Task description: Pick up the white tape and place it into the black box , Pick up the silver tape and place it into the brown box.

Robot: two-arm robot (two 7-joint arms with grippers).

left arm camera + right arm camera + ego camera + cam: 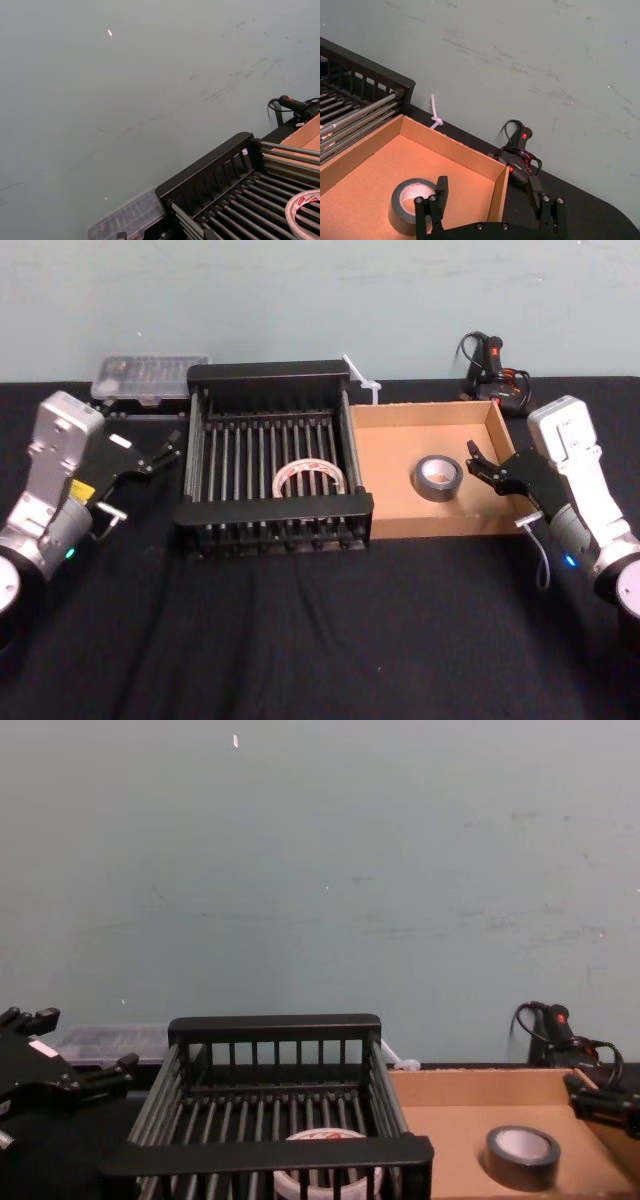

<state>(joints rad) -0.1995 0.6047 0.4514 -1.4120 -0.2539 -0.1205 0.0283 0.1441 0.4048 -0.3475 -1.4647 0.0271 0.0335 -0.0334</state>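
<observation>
The white tape (310, 480) (305, 211) (328, 1136) lies flat on the slatted floor of the black box (270, 370) (210, 172) (275, 1028), towards its front right. In the brown box (425, 413) (451, 146) (470, 1084) the silver tape (438, 478) (406, 205) (522, 1156) lies flat near the middle. My left gripper (164, 451) hovers open and holds nothing, just left of the black box. My right gripper (474, 461) (488, 192) is open and holds nothing, over the brown box's right part, beside the silver tape.
A clear plastic case (150, 375) (127, 217) sits behind the black box at the back left. A white zip tie (362, 380) (436, 114) and a black glue gun (490, 370) (519, 152) lie behind the brown box. Black cloth covers the table's front.
</observation>
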